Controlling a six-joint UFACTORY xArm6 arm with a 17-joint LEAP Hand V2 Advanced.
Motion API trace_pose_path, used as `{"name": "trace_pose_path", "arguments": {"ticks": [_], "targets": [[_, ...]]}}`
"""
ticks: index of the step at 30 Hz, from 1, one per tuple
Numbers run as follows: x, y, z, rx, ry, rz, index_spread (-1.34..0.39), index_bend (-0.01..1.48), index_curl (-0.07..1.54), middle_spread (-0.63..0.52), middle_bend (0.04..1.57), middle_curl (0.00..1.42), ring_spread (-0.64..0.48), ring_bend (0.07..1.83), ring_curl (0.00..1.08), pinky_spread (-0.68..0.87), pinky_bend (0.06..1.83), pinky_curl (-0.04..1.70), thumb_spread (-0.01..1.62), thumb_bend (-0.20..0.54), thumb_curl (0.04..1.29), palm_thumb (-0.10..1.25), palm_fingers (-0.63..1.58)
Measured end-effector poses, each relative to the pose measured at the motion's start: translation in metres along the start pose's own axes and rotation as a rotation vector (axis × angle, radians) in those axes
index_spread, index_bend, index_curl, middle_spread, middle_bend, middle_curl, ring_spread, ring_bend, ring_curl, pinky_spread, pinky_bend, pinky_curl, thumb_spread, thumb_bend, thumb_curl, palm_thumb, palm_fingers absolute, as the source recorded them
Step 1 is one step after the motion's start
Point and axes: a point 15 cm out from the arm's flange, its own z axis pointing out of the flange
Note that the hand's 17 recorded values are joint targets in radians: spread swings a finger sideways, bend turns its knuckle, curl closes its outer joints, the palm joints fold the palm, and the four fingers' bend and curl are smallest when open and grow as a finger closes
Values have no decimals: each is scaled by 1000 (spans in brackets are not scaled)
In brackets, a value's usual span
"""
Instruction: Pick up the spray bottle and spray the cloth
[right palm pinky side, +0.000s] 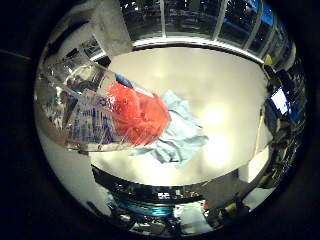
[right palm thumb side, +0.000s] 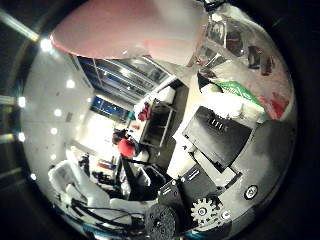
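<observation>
A clear spray bottle (right palm pinky side: 92, 117) with a blue label and red liquid inside (right palm pinky side: 142, 115) fills much of the little finger side view, close to my palm. Its red bottom end points toward a crumpled light blue cloth (right palm pinky side: 182, 137) lying on the white table (right palm pinky side: 225, 85) beneath. In the thumb side view the bottle (right palm thumb side: 235, 45) runs along the edge, and the black and white fingers of my right hand (right palm thumb side: 215, 145) curl beside it. The hand holds the bottle above the table.
Dark windows (right palm pinky side: 200, 20) run along the table's far side. A monitor (right palm pinky side: 280, 100) and a yellow pole (right palm pinky side: 258, 132) stand past one table edge. Teal equipment (right palm pinky side: 150, 207) sits below the near edge. A shelving unit (right palm thumb side: 157, 125) stands in the room.
</observation>
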Motion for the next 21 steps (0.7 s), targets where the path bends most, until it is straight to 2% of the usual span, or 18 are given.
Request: {"name": "trace_pose_path", "arguments": {"ticks": [7, 15, 21], "targets": [[-13, 16, 58, -12, -174, -10, -226, 1149, 895, -100, 1421, 718, -238, 1331, 848, -151, 975, 1464, 401, -21, 957, 1024, 1107], [-25, 25, 107, -42, -294, -38, -227, 1138, 899, -97, 1420, 713, -235, 1334, 847, -152, 975, 1464, 406, -23, 961, 1019, 1112], [-24, 30, 138, -41, -374, -19, -228, 1134, 901, -96, 1422, 709, -233, 1335, 843, -152, 970, 1464, 417, -21, 957, 1021, 1112]]}}
